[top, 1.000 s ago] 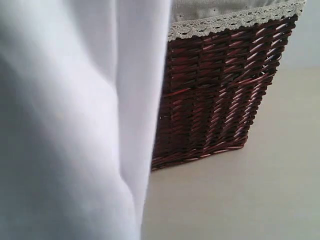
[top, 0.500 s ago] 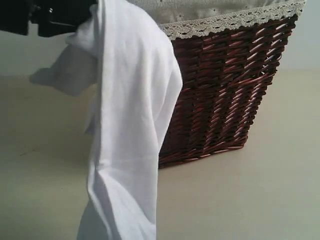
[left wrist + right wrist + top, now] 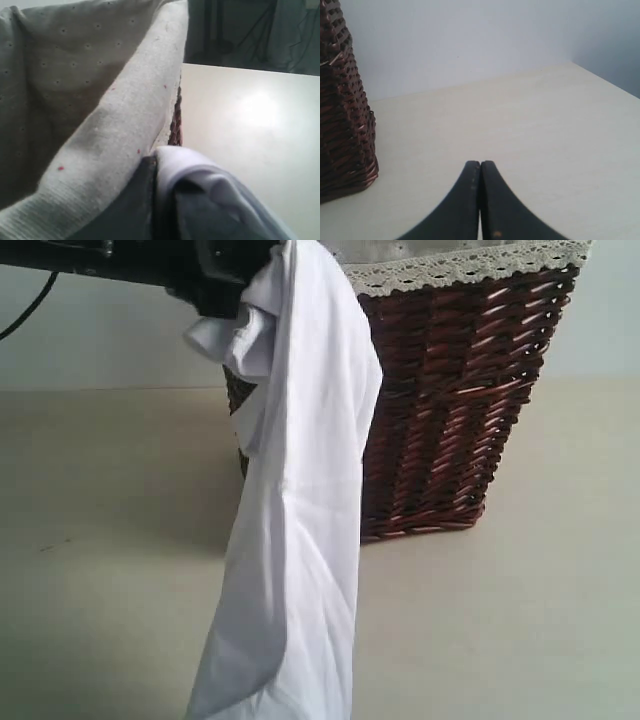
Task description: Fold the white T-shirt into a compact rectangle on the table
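White T-shirt [image 3: 300, 540]: was held up by one bunched end, hanging in front of the near corner of the wicker basket [image 3: 470, 410]. Its lower end ran out of the exterior view, so contact with the table [image 3: 520, 620] could not be told.
Left end effector [image 3: 215, 285]: was closed almost fully, with a bunch of the fabric pinched in it, above the basket's grey liner [image 3: 75, 100].
Right end effector [image 3: 480, 172]: was shut, fingers pressed together, nothing held, well above bare table.
Long axis: was close to vertical, gripped end up, leaning slightly to the lower left in the exterior view. No lettering was seen.
Step in hand: was judged to be carrying the T-shirt clear of the basket for laying out.
Advice: a firm pinch was needed. The cloth was best carried well away from the wicker and lowered trailing end first, so that it would be spread flat, not heaped.
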Controlling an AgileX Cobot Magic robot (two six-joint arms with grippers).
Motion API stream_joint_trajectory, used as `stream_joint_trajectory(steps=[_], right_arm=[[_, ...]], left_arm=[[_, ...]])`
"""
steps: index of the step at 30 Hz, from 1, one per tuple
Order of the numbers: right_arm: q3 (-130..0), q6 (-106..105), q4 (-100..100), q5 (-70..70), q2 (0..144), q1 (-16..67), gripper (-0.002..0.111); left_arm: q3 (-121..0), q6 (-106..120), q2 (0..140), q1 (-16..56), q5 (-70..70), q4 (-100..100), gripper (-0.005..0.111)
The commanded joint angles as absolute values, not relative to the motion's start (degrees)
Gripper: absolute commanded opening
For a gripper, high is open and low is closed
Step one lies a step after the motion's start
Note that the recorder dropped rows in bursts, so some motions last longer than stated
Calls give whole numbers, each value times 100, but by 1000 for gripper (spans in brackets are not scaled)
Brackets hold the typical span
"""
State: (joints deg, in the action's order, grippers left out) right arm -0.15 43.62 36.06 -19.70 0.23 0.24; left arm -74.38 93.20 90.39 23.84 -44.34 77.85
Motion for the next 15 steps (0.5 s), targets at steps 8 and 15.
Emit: stream_joint_trajectory(steps=[8,15], right_arm=[[0,4337,3653,-1920,0,0,0],[0,4337,3653,-1920,0,0,0]], left_arm=[[-8636,8743,9206,2188,-3089,8543,0],[-8664,7118,7950,1100,-4733,7573,0]])
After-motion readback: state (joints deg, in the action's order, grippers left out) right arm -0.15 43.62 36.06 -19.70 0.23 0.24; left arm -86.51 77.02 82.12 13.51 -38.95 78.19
